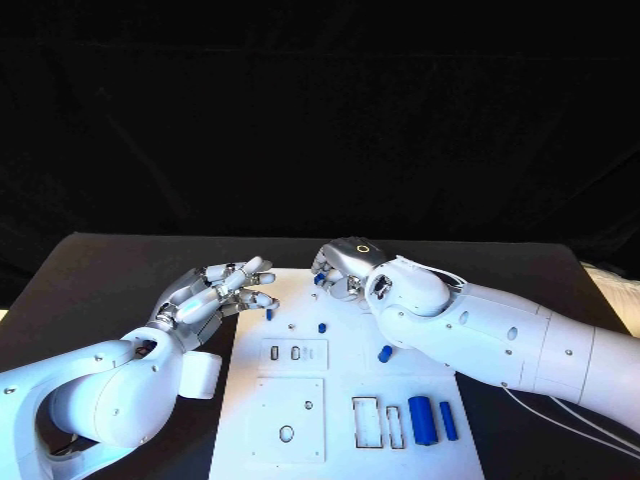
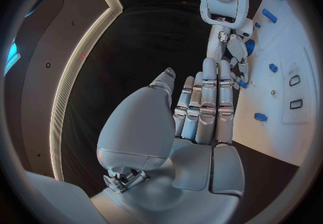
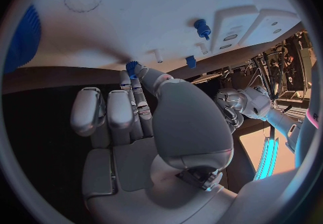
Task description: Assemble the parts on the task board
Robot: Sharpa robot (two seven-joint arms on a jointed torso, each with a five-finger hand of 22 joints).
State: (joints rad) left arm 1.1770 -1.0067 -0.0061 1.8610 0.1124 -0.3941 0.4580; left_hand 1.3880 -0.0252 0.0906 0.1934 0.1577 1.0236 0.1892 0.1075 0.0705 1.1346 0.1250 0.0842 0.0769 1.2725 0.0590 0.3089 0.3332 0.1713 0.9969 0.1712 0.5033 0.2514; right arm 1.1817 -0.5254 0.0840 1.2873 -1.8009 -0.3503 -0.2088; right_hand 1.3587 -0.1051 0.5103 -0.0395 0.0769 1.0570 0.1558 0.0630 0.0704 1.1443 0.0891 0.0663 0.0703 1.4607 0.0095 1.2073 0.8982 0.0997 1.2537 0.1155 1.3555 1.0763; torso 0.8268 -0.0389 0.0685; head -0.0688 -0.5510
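Observation:
The white task board lies mid-table. My right hand hovers curled over its far edge, and the right wrist view shows its thumb and a finger pinching a small blue part. My left hand is at the board's far left corner, fingers stretched out side by side and thumb apart, holding nothing. Loose blue parts lie on the board: a small peg, another, a short piece, and a thick cylinder with a thin one beside it.
The board has rectangular slots near the cylinders and a round hole in a raised plate at its near left. Black table surrounds the board on all sides.

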